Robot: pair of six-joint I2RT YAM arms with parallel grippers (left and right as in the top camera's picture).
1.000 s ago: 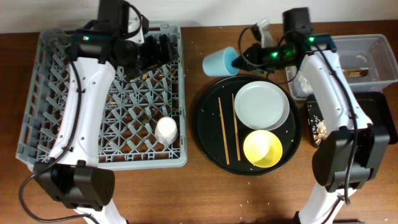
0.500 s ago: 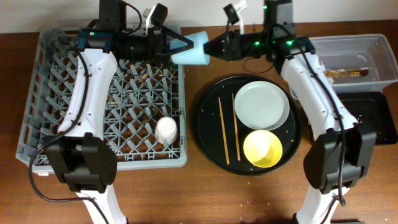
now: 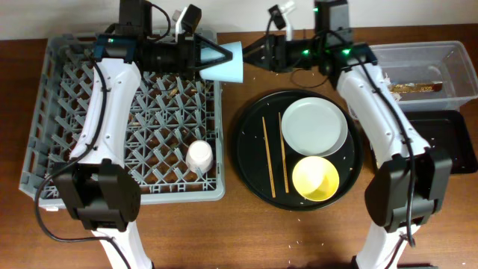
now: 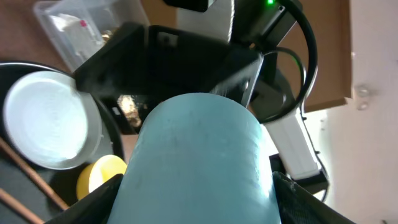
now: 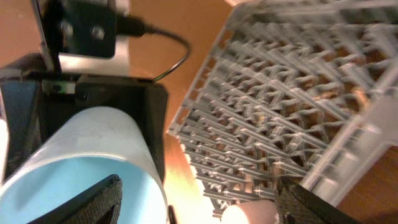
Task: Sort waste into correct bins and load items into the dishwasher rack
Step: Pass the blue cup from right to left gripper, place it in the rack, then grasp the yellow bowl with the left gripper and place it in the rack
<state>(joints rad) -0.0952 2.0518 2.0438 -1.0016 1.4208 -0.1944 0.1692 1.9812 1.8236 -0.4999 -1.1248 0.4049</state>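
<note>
The small light-blue cup (image 3: 230, 63) lies on its side in the air beside the grey dishwasher rack's (image 3: 75, 112) back right corner. My left gripper (image 3: 216, 58) is shut on it; in the left wrist view the cup (image 4: 199, 162) fills the space between both jaws. Facing it from the right, my right gripper (image 3: 255, 54) is open, with the cup's mouth (image 5: 81, 180) at its left finger. The pinkish-white cup (image 3: 200, 155) stands in the rack. The white plate (image 3: 314, 125), the yellow bowl (image 3: 315, 178) and two chopsticks (image 3: 267, 157) lie on the round black tray (image 3: 250, 149).
The clear tub (image 3: 448, 56) at the back right holds the brown-gold wrapper (image 3: 414, 87). In front of it sits the shallow black tray (image 3: 448, 142). The two arms meet over the gap between the rack and the round tray.
The right gripper carried the cup left to the left gripper, then began to open. The left gripper closed on the cup.
</note>
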